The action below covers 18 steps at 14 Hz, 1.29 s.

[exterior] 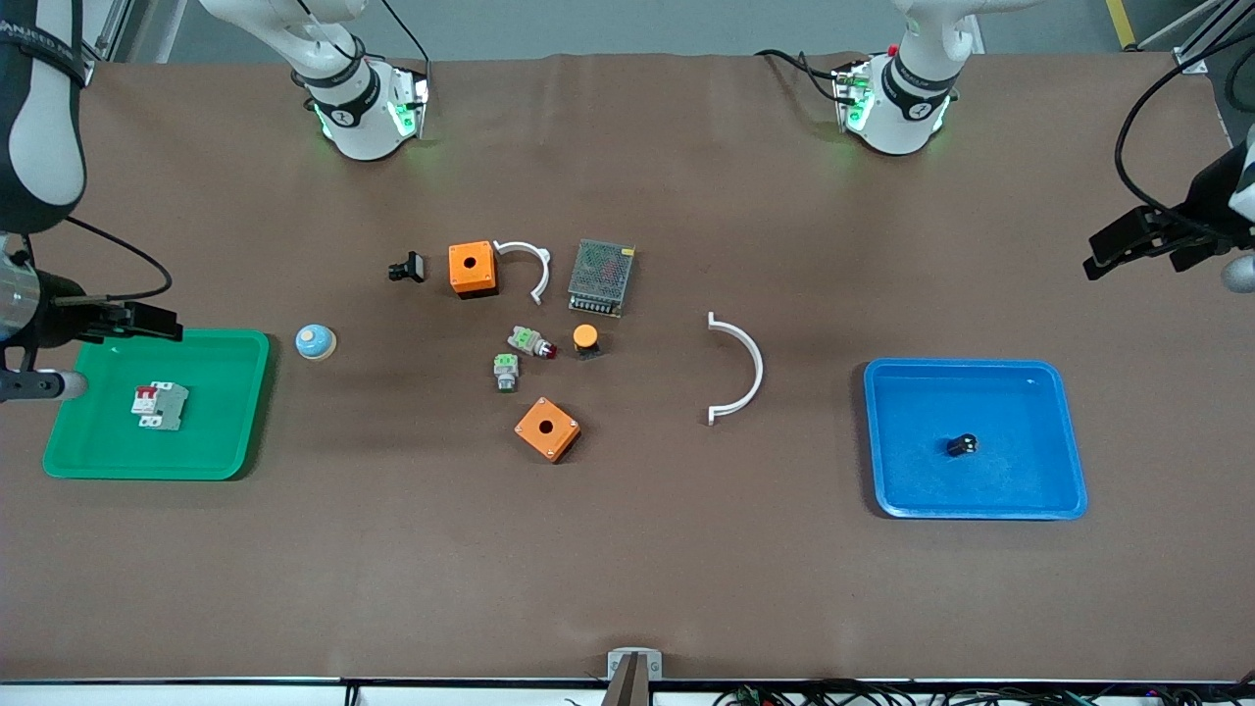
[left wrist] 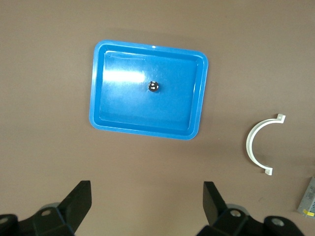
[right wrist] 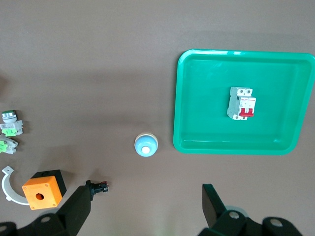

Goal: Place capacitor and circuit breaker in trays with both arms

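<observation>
The capacitor [exterior: 962,445], a tiny black cylinder, lies in the blue tray [exterior: 980,512] toward the left arm's end of the table. It also shows in the left wrist view [left wrist: 154,86]. The circuit breaker [exterior: 161,405], light grey with red levers, lies in the green tray [exterior: 147,471] toward the right arm's end, and shows in the right wrist view [right wrist: 241,103]. My left gripper [exterior: 1152,250] is open and empty, raised high beside the blue tray [left wrist: 142,132]. My right gripper [exterior: 118,324] is open and empty, raised high over the green tray's edge [right wrist: 236,147].
In the table's middle lie two orange boxes [exterior: 472,268] [exterior: 547,428], two white curved clips [exterior: 740,368] [exterior: 529,265], a mesh-covered power supply [exterior: 601,277], two grey-and-green push buttons [exterior: 529,342] [exterior: 506,372], an orange-capped button [exterior: 585,338], a black clip part [exterior: 407,267] and a blue-white dome [exterior: 316,341].
</observation>
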### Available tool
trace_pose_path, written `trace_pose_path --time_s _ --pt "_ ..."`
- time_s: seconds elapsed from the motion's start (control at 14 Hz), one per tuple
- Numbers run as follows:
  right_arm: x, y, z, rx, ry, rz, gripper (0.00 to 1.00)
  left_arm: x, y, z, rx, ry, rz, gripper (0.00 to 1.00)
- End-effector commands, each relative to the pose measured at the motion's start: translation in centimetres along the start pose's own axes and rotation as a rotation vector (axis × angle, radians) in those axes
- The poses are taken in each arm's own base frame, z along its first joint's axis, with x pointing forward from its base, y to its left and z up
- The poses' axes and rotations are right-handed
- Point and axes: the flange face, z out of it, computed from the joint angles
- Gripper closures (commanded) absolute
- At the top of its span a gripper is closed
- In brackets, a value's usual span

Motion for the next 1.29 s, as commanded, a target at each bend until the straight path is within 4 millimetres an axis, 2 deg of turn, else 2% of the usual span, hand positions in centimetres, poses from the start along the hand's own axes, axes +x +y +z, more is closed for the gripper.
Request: trace_pose_path --time_s 0.0,0.14,0.29,0.43,0.71,0.93,1.21 --pt "-0.8 0.0 -1.4 -0.010 0.007 0.004 0.00 0.7 -0.1 -1.6 -0.046 -0.014 -0.007 0.00" --pt "-0.8 -0.1 -2.7 -0.011 0.031 0.006 0.00 0.9 -0.4 -1.1 -0.070 -0.030 -0.017 0.00" --pt "-0.6 -0.2 -3.3 -0.016 0.044 0.011 0.00 0.8 0.3 -1.3 -0.063 -0.027 -0.005 0.00" --pt "-0.7 -0.2 -4.8 -0.018 0.075 0.011 0.00 0.7 0.9 -1.4 -0.056 -0.024 0.007 0.00" --pt "-1.2 -0.4 -4.7 -0.014 0.048 0.011 0.00 0.8 0.6 -1.4 -0.056 -0.022 0.003 0.00" --pt "-3.1 -0.1 -5.4 -0.002 0.017 0.009 0.00 0.8 0.7 -1.4 -0.056 -0.022 0.004 0.00" --pt "-7.9 -0.9 -6.9 0.006 0.055 -0.007 0.00 0.9 0.7 -1.2 -0.057 -0.025 0.004 0.00"
